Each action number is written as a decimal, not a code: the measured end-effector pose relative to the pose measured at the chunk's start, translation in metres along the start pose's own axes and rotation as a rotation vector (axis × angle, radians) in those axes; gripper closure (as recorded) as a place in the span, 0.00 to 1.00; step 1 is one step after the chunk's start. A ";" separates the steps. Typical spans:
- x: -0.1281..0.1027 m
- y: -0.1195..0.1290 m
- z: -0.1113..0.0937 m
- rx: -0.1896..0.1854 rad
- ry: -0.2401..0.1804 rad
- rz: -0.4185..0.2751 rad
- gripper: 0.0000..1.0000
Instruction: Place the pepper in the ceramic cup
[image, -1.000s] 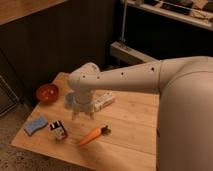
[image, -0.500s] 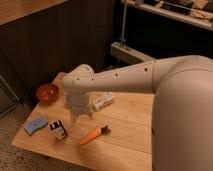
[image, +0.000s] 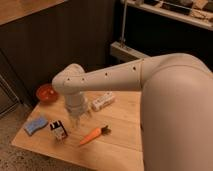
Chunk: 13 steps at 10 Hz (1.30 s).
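The pepper (image: 93, 135), slim and orange with a dark green stem end, lies on the wooden table (image: 120, 145) near the front middle. My gripper (image: 79, 119) hangs below the white wrist, just left of and above the pepper, well over the table top. It holds nothing that I can see. The ceramic cup does not show; the wrist and arm cover the spot behind the gripper.
A red-orange bowl (image: 46, 92) stands at the table's back left. A flat blue sponge (image: 36, 125) and a small black-and-white object (image: 57, 130) lie at the front left. A white rectangular box (image: 102, 101) lies behind the pepper. My bulky white arm (image: 170, 100) fills the right side.
The wrist and gripper have turned, now covering the pale-blue cup that showed beside the wrist earlier. The objects on the table have not moved.
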<state>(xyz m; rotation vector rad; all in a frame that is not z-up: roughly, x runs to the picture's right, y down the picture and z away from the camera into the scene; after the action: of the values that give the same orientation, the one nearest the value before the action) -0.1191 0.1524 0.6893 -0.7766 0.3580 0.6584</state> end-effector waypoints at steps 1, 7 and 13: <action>0.000 0.000 0.000 0.001 0.000 -0.005 0.35; 0.041 -0.028 -0.032 -0.020 -0.099 -0.169 0.35; 0.048 -0.019 -0.027 -0.032 -0.055 -0.237 0.35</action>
<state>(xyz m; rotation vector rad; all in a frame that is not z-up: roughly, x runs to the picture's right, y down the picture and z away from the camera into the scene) -0.0723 0.1418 0.6567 -0.8149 0.2012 0.4623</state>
